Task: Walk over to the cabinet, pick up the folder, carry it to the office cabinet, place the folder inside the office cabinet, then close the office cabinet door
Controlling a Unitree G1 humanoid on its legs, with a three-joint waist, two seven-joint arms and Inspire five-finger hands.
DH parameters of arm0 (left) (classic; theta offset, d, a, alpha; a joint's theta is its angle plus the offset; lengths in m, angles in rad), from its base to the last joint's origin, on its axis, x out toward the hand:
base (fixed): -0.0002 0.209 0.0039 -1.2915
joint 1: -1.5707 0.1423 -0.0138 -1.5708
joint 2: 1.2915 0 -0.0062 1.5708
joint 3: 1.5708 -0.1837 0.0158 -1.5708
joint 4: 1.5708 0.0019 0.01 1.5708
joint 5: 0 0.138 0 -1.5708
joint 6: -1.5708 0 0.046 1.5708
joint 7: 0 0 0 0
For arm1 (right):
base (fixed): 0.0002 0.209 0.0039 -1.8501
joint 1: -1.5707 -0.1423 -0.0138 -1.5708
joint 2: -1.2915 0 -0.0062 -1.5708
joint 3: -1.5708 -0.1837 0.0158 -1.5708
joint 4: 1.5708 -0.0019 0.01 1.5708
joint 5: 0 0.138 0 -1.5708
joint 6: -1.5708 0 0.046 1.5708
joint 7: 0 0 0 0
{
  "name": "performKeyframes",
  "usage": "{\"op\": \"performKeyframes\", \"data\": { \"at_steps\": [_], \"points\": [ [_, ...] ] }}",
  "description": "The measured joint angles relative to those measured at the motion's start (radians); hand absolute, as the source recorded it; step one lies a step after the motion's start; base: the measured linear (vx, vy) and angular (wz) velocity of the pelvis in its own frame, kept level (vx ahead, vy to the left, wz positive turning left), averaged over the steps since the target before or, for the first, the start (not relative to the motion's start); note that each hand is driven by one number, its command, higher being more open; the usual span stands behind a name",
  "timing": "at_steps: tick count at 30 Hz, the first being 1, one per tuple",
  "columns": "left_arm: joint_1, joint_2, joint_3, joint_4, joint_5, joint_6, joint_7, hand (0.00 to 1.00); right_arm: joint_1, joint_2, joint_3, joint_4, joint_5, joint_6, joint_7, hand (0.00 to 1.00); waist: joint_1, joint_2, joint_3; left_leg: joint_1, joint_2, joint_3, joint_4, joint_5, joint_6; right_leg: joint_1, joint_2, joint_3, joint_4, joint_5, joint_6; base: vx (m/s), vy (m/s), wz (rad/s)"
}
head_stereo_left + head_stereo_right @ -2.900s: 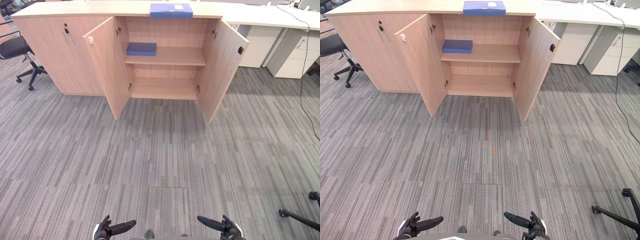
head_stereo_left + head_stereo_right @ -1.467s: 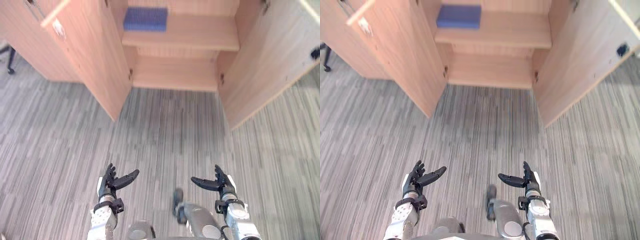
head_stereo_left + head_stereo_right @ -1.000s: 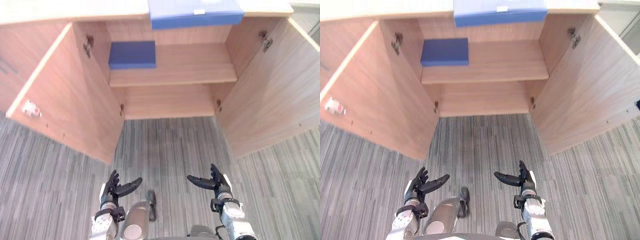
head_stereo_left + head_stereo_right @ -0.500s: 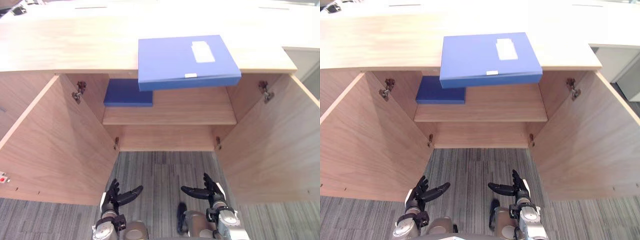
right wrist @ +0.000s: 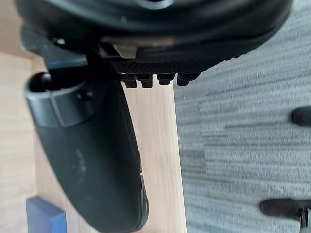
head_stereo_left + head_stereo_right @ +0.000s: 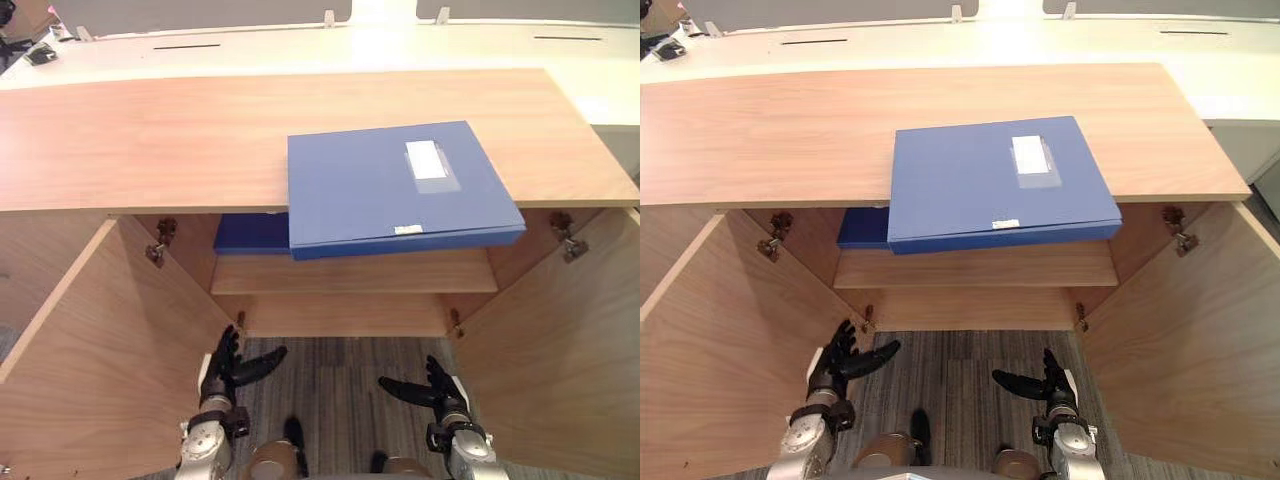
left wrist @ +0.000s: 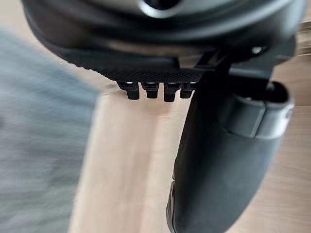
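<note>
A large blue folder (image 6: 400, 190) with a white label lies flat on the wooden cabinet top (image 6: 150, 130), its front edge jutting over the open compartment. A second, darker blue folder (image 6: 250, 232) rests on the inner shelf (image 6: 380, 275) at the left. Both cabinet doors stand open: the left door (image 6: 90, 370) and the right door (image 6: 560, 370). My left hand (image 6: 225, 370) and right hand (image 6: 435, 392) hang low in front of the opening, both open with fingers spread, holding nothing. They are well below the folder on top.
A white desk surface (image 6: 330, 40) runs behind the cabinet. Grey carpet (image 6: 340, 375) lies between the open doors. The lower compartment (image 6: 340, 315) under the shelf holds nothing. The open doors flank my arms on both sides.
The camera has come closer and looks further over the cabinet top, so the folder appears larger and nearer. Both hands stay open and low.
</note>
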Motion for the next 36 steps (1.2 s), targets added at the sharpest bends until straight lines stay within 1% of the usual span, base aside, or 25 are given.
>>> {"op": "performKeyframes", "data": {
  "at_steps": [1,2,4,7,8,9,10,12,15,18,22,24,26,29,32,34,36],
  "points": [
    [0.006,0.005,0.004,-0.029,0.019,-0.003,0.003,1.0,0.001,0.002,0.0,0.0,0.0,-0.001,0.001,1.0,0.0,0.0,0.0,0.007,-0.001,-0.003,-0.01,0.005,-0.001,0.004,-0.001,-0.002,-0.001,0.001,0.001,0.02,-0.003,0.12],
    [0.025,0.013,0.018,-0.108,0.067,-0.007,0.02,1.0,0.003,0.004,0.0,0.002,0.0,-0.004,0.003,1.0,0.0,0.0,-0.001,0.021,-0.001,-0.009,-0.033,0.016,0.0,0.008,0.001,-0.004,-0.003,0.003,0.005,0.0,-0.016,0.08],
    [0.049,0.017,0.028,-0.194,0.145,-0.012,0.047,1.0,0.007,0.002,0.0,0.005,0.0,-0.018,0.002,1.0,0.002,0.001,-0.008,0.03,-0.002,-0.011,-0.063,0.032,-0.001,0.008,0.003,-0.005,-0.011,0.004,0.006,-0.01,-0.012,0.03],
    [0.082,0.037,0.03,-0.337,0.279,-0.05,0.095,1.0,0.011,-0.003,0.0,0.029,-0.001,-0.045,0.0,1.0,0.002,0.009,-0.021,0.046,-0.003,-0.014,-0.113,0.062,-0.003,0.007,0.008,-0.005,-0.022,0.005,0.008,-0.05,-0.023,0.01],
    [0.095,0.04,0.027,-0.401,0.306,-0.056,0.108,1.0,0.014,-0.005,0.0,0.042,-0.001,-0.051,0.0,1.0,0.003,0.009,-0.029,0.047,-0.003,-0.015,-0.12,0.065,-0.003,0.007,0.01,-0.002,-0.032,0.006,0.009,-0.08,-0.012,-0.03],
    [0.101,0.041,0.023,-0.428,0.327,-0.065,0.12,1.0,0.02,-0.006,0.001,0.044,-0.002,-0.051,-0.001,1.0,0.003,0.012,-0.033,0.047,-0.002,-0.015,-0.126,0.066,-0.004,0.007,0.011,0.0,-0.036,0.007,0.01,-0.09,-0.005,-0.05],
    [0.115,0.044,0.009,-0.49,0.369,-0.086,0.138,1.0,0.029,-0.01,0.001,0.045,-0.003,-0.055,-0.002,1.0,0.002,0.017,-0.042,0.048,-0.003,-0.014,-0.135,0.071,-0.002,0.007,0.013,0.005,-0.047,0.009,0.014,-0.07,0.0,-0.05],
    [0.125,0.044,-0.015,-0.565,0.411,-0.096,0.149,1.0,0.042,-0.014,0.002,0.048,-0.005,-0.055,-0.005,1.0,-0.001,0.021,-0.045,0.049,-0.004,-0.016,-0.14,0.075,0.004,0.01,0.014,0.004,-0.05,0.012,0.018,-0.08,0.004,0.0],
    [0.134,0.055,-0.073,-0.671,0.447,-0.126,0.162,1.0,0.059,-0.027,0.014,0.048,-0.012,-0.055,-0.011,1.0,-0.012,0.028,-0.053,0.05,-0.007,-0.017,-0.14,0.081,0.005,0.011,0.015,0.004,-0.05,0.015,0.021,-0.06,0.013,0.02],
    [0.122,0.085,-0.114,-0.726,0.447,-0.156,0.164,1.0,0.06,-0.036,0.023,0.048,-0.028,-0.056,-0.011,1.0,-0.027,0.037,-0.061,0.055,-0.008,-0.017,-0.14,0.089,0.006,0.014,0.017,0.005,-0.05,0.02,0.023,-0.04,0.008,-0.01],
    [0.084,0.134,-0.159,-0.741,0.464,-0.166,0.166,1.0,0.059,-0.046,0.05,0.057,-0.03,-0.057,-0.01,1.0,-0.033,0.04,-0.068,0.065,-0.004,-0.013,-0.141,0.092,0.006,0.025,0.017,0.01,-0.055,0.027,0.022,-0.05,0.004,-0.03],
    [0.062,0.177,-0.207,-0.736,0.516,-0.167,0.166,1.0,0.057,-0.058,0.082,0.076,-0.031,-0.057,-0.009,1.0,-0.033,0.042,-0.081,0.065,0.0,-0.007,-0.141,0.093,0.006,0.025,0.017,0.017,-0.068,0.034,0.022,-0.05,0.014,-0.08],
    [0.032,0.208,-0.245,-0.722,0.564,-0.167,0.165,1.0,0.057,-0.058,0.087,0.079,-0.032,-0.057,-0.007,1.0,-0.039,0.044,-0.082,0.065,0.001,-0.005,-0.142,0.094,0.005,0.025,0.018,0.02,-0.07,0.038,0.023,-0.04,0.014,-0.04],
    [-0.027,0.23,-0.287,-0.661,0.68,-0.165,0.17,1.0,0.056,-0.061,0.099,0.08,-0.031,-0.058,-0.008,1.0,-0.052,0.044,-0.083,0.065,0.005,0.004,-0.142,0.098,0.007,0.023,0.021,0.03,-0.079,0.047,0.023,-0.04,0.013,-0.09],
    [-0.073,0.234,-0.314,-0.603,0.792,-0.138,0.176,1.0,0.059,-0.068,0.111,0.08,-0.032,-0.058,-0.009,1.0,-0.062,0.043,-0.084,0.06,0.009,0.012,-0.142,0.099,0.006,0.017,0.025,0.041,-0.086,0.055,0.023,-0.02,0.008,-0.11],
    [-0.094,0.234,-0.329,-0.563,0.87,-0.108,0.191,1.0,0.059,-0.068,0.113,0.08,-0.031,-0.058,-0.009,1.0,-0.075,0.042,-0.085,0.051,0.012,0.016,-0.142,0.101,0.006,0.006,0.028,0.045,-0.089,0.059,0.022,0.0,0.0,-0.06],
    [-0.111,0.233,-0.333,-0.533,0.913,-0.092,0.197,1.0,0.063,-0.068,0.114,0.08,-0.031,-0.058,-0.009,1.0,-0.076,0.041,-0.087,0.048,0.016,0.022,-0.142,0.101,0.006,0.003,0.032,0.05,-0.094,0.064,0.02,0.02,-0.005,-0.08]
  ]
}}
